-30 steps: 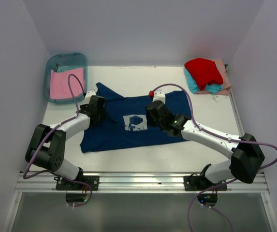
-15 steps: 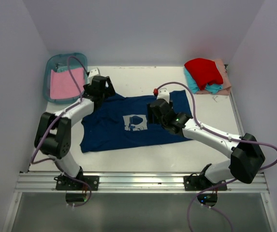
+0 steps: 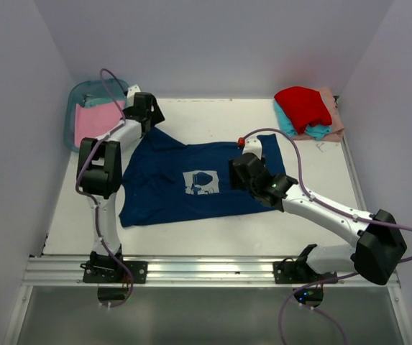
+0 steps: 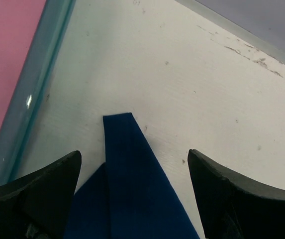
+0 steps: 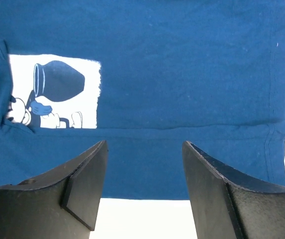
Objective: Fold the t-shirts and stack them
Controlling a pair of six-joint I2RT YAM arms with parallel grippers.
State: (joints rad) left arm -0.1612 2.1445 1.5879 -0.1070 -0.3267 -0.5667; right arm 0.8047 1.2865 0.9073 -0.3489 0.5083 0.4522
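A navy t-shirt (image 3: 191,183) with a pale square cartoon print (image 3: 200,182) lies spread flat in the middle of the table. My left gripper (image 3: 144,115) hovers open over the pointed sleeve tip (image 4: 125,164) at the shirt's far left corner, beside the bin. My right gripper (image 3: 240,171) hangs open above the shirt's right half, just right of the print (image 5: 52,92); the navy cloth (image 5: 182,74) fills that view and nothing is between the fingers. A pink t-shirt (image 3: 90,122) lies in the bin. Red (image 3: 303,104), teal (image 3: 292,128) and peach (image 3: 333,115) t-shirts are piled at the back right.
The teal translucent bin (image 3: 83,92) stands at the back left corner, and its wall (image 4: 38,99) runs close by my left fingers. White walls close in the table on three sides. The arm bases and a metal rail (image 3: 213,269) line the near edge.
My left gripper opened and swung from the shirt's left side out to the sleeve tip by the bin. My right gripper opened and shifted slightly right over the shirt.
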